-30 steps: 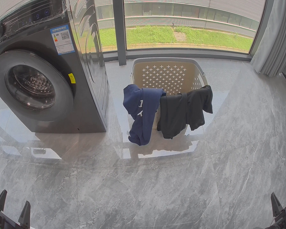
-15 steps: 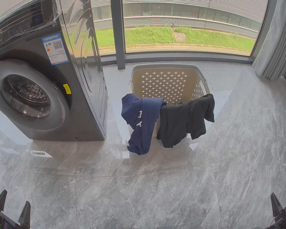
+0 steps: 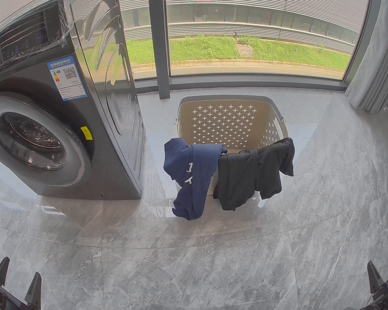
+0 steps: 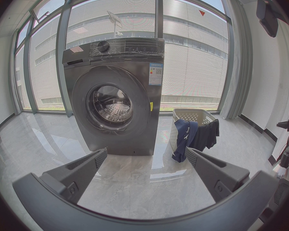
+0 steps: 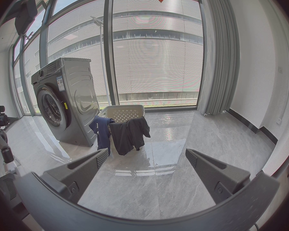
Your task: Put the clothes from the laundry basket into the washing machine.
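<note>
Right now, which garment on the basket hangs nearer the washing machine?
The navy garment, draped over the basket at the end beside the washing machine; the black garment hangs farther along.

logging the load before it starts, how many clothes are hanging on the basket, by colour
navy garment: 1
black garment: 1 (looks like one piece, though the folds make that hard to confirm)
total: 2, both draped over the near rim of the basket

Grey curtain [image 3: 377,65] beside window [image 3: 254,26]; marble floor [image 3: 202,263].
</note>
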